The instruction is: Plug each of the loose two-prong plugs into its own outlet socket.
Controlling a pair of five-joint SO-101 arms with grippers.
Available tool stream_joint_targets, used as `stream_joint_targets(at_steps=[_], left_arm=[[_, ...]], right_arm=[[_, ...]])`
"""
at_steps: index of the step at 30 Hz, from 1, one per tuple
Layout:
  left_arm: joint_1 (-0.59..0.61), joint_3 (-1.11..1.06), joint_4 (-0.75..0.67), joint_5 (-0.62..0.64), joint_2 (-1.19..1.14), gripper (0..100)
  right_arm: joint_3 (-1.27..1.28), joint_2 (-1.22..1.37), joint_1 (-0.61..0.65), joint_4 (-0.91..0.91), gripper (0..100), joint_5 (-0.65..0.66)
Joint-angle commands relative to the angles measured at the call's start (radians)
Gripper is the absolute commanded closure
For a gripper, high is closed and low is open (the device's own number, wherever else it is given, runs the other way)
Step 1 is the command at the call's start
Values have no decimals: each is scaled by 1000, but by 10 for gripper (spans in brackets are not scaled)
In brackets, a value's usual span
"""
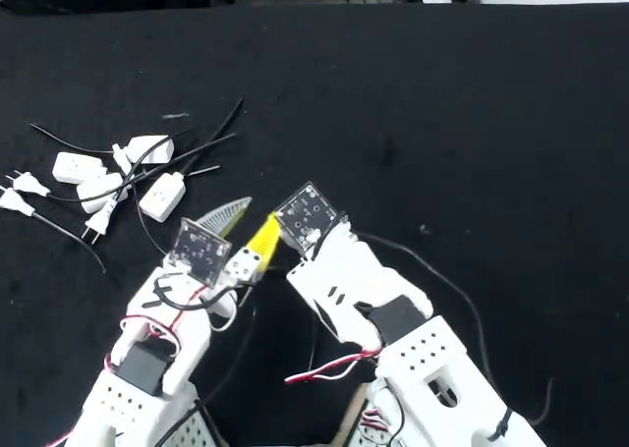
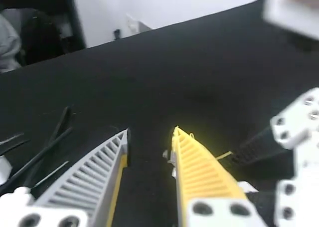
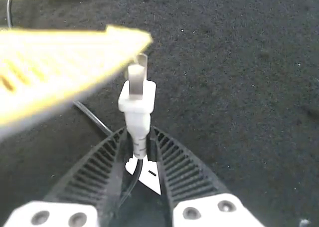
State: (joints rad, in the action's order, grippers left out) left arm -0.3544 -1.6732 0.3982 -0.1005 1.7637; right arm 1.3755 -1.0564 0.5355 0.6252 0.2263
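Black surface (image 1: 442,123) in the high view: white outlet sockets (image 1: 162,196) and loose plugs (image 1: 29,184) heaped on the left arm's side. Left wrist view: left hand (image 2: 149,137) spread, grey and yellow fingers apart above the surface. Right wrist view: right hand (image 3: 137,137) pinching a white two-prong plug (image 3: 137,105) by its body, prongs pointing away from the wrist, a yellow finger (image 3: 60,72) just beside them, contact unclear.

Right pincer (image 3: 138,133): plug (image 3: 137,105) cord (image 3: 131,181) mostly hidden between fingers (image 3: 94,177). Left pincer (image 2: 151,137) yellow finger (image 3: 65,72) blurred, cut by edge; touching prongs (image 3: 134,80) or not, can't tell. Sockets (image 1: 162,196) beyond left pincer: slots too small.
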Motion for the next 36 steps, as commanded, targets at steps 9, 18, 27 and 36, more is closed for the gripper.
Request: stream_joint_targets(at_steps=[9, 18, 27, 36], left_arm=[[48, -5, -18, 2, 14, 852], [19, 13, -8, 0, 6, 852], [-51, 39, 44, -133, 5, 855], [24, 120, 44, -130, 6, 855]], right_arm=[[-65, 4, 14, 8, 988, -6], [-65, 4, 14, 6, 988, -3], [-65, 4, 14, 5, 988, -3], [-64, 4, 14, 2, 988, -3]])
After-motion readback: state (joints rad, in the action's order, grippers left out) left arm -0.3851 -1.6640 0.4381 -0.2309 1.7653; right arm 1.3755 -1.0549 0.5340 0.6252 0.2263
